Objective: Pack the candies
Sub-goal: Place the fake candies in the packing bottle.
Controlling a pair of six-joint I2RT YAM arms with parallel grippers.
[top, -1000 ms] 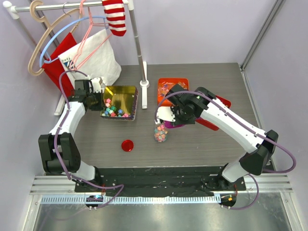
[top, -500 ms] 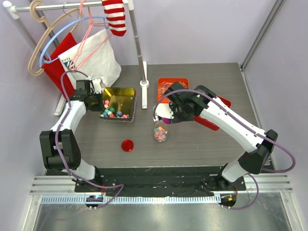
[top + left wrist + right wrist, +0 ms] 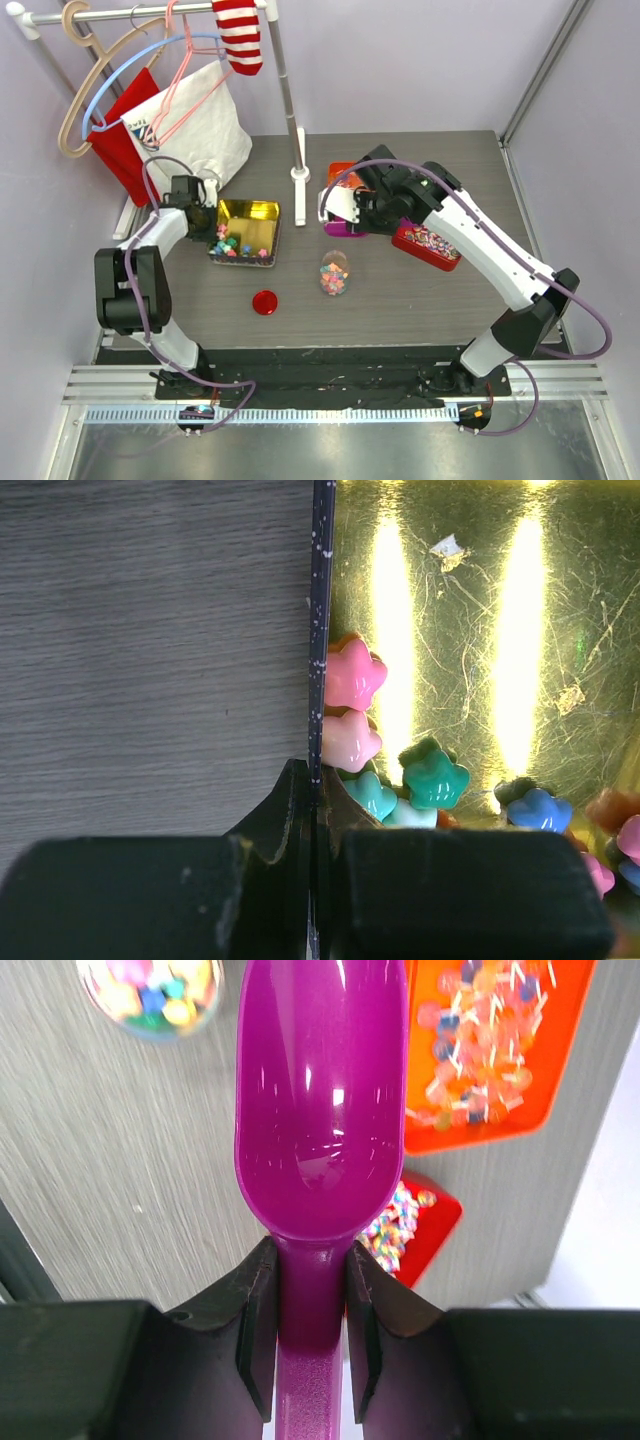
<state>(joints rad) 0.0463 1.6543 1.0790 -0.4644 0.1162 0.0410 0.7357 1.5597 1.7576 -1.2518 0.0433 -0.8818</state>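
Left claw (image 3: 315, 792) pinches the side wall of the shiny gold metal tin (image 3: 455, 630), small pastel candies (image 3: 400, 770) heaped just past its inner finger, while right claw (image 3: 310, 1290) clamps an empty magenta plastic scoop (image 3: 318, 1110), with a candy-filled clear jar (image 3: 150, 995) ahead-left.

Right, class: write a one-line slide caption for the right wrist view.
Right claw grips an empty purple scoop, jar of candies upper left, orange tin upper right.

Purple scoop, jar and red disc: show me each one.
purple scoop (image 3: 315, 1090), right wrist view, middle of its bowl
jar (image 3: 335, 281), top external view, its clear wall
red disc (image 3: 264, 302), top external view, its centre
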